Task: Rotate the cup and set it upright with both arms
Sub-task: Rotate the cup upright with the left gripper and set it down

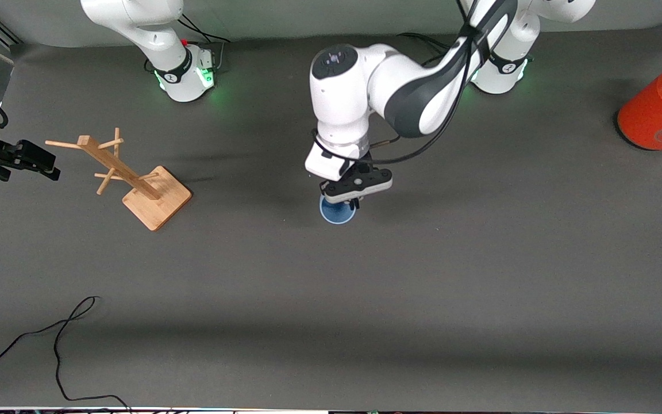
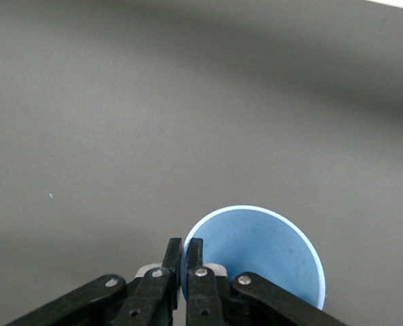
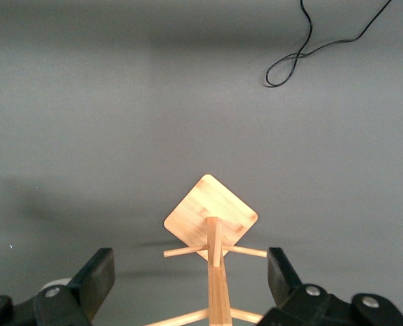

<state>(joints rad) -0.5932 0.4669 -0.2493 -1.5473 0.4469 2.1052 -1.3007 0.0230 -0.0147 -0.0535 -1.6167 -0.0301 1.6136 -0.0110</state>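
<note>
The light-blue cup (image 1: 337, 211) hangs in the air over the table's middle with its open mouth up. My left gripper (image 1: 354, 201) reaches down from above and is shut on the cup's rim, one finger inside and one outside. The left wrist view shows the cup's inside (image 2: 262, 251) and my left gripper (image 2: 185, 248) pinching its wall. My right gripper (image 1: 43, 164) is open and empty in the air at the right arm's end of the table, beside the wooden rack. In the right wrist view the right gripper (image 3: 191, 272) has wide-open fingers on either side of the rack.
A wooden rack (image 1: 135, 181) with pegs stands on a square base toward the right arm's end; it also shows in the right wrist view (image 3: 213, 221). A large orange-red cylinder (image 1: 661, 109) lies at the left arm's end. A black cable (image 1: 61, 333) trails near the front edge.
</note>
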